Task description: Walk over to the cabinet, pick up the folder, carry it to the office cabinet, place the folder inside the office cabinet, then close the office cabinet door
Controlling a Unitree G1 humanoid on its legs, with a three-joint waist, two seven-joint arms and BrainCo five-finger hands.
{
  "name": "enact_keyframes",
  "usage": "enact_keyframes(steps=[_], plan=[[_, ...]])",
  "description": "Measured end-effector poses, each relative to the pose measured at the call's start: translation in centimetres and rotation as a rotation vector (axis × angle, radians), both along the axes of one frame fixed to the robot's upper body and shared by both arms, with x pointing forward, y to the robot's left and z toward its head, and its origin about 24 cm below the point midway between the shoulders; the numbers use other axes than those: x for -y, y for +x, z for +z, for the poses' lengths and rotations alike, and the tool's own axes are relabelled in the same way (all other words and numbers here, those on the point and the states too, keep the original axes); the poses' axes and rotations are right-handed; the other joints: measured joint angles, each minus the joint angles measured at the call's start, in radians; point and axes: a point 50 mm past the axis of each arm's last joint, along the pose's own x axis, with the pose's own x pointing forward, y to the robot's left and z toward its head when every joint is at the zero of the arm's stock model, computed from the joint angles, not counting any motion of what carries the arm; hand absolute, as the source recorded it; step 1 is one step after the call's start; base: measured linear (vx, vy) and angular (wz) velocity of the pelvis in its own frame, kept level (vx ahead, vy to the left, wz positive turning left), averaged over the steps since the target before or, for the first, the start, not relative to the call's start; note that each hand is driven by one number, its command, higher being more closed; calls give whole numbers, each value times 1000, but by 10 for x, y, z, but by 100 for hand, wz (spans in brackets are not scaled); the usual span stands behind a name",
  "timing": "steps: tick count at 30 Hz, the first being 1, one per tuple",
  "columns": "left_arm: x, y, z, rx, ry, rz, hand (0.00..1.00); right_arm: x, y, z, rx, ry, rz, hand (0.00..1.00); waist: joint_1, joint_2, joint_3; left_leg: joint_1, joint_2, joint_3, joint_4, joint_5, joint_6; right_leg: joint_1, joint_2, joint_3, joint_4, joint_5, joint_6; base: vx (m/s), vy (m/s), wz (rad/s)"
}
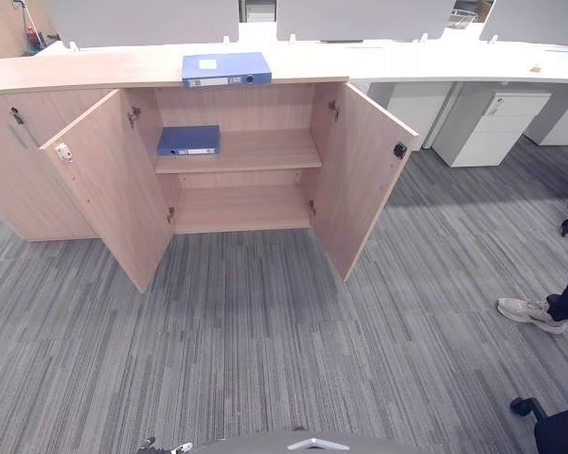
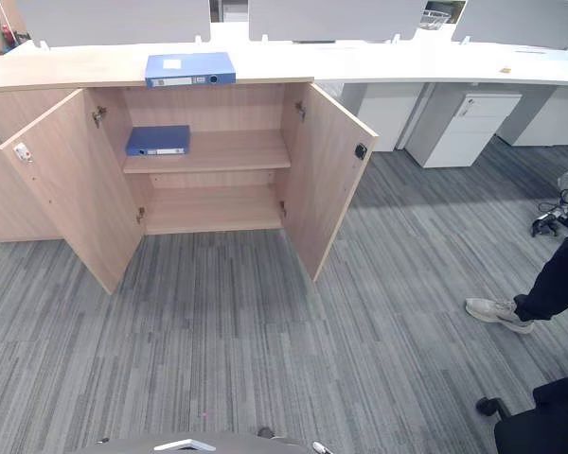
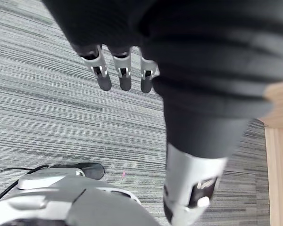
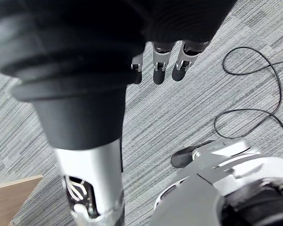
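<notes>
From the left eye view, the office cabinet [image 1: 265, 151] stands well ahead of both hands with its left door [image 1: 114, 194] and right door [image 1: 364, 175] swung wide, presumably left that way so a folder can go straight in. A blue folder [image 1: 226, 68] lies flat on the worktop [image 1: 95, 68] above the opening, far beyond reach of either hand. I take it as the one to fetch, since it is out in the open. A second blue folder [image 1: 188, 140] lies flat at the left end of the upper shelf [image 1: 275, 149], leaving bare board beside it. The right eye view gives the same layout and adds a person's shoe [image 2: 499, 313] on the carpet [image 2: 265, 340] off to the right hand's side, and a white drawer unit [image 2: 464, 128] further back on that side. In the left wrist view, the left hand [image 3: 124, 77] hangs down over the carpet with its fingers straight and loosely spread, holding nothing. Its thumb is partly behind the dark cover, so that part is less sure. The right wrist view shows the right hand [image 4: 159, 68] the same way, fingers relaxed and empty, pointing at the floor. Both arms hang idle because the walk to the cabinet comes first, and neither hand is near any folder yet.
</notes>
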Motion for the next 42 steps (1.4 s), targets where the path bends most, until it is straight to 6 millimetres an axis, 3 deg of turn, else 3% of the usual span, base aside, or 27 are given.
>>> enact_keyframes(steps=[4,9,25,33,35,37,39,42], plan=[[0,13,1,31,2,5,0,-1,19,2,45,1,-4,0,-1,0,45,34,0,-2,-16,6,3,28,4,-7,-15,2,3,57,6,1],[0,15,1,36,1,1,0,-2,33,4,67,-8,34,0,1,-4,50,43,-1,-2,-20,4,0,37,3,-10,-19,-1,11,0,0,0],[3,16,1,27,-1,-49,0,-3,35,5,57,-25,112,0,0,-10,61,68,0,6,-33,9,-3,59,3,-4,-26,-5,18,-56,3,-1],[1,21,2,36,7,-65,0,-4,42,6,52,-31,161,0,10,-16,65,6,2,32,-17,-5,0,-11,3,9,-19,-6,17,24,14,-11],[-2,24,3,40,17,-84,0,-5,44,6,52,-35,177,0,15,-18,71,-25,11,42,34,-40,2,-52,1,17,46,-41,24,94,17,-13],[-1,26,3,42,17,-100,0,-5,45,6,54,-36,178,0,15,-17,75,-39,17,48,82,-75,13,-102,-11,17,172,-114,30,96,18,-6],[-1,27,3,44,20,-107,0,-5,45,6,54,-34,179,0,13,-23,83,-35,3,44,127,-118,23,-170,-56,-6,394,-209,57,128,55,7],[-1,36,5,59,30,-119,0,-4,50,8,72,-44,185,0,8,-27,107,13,-12,13,121,-136,46,-287,-116,-35,702,-226,60,145,52,26]])
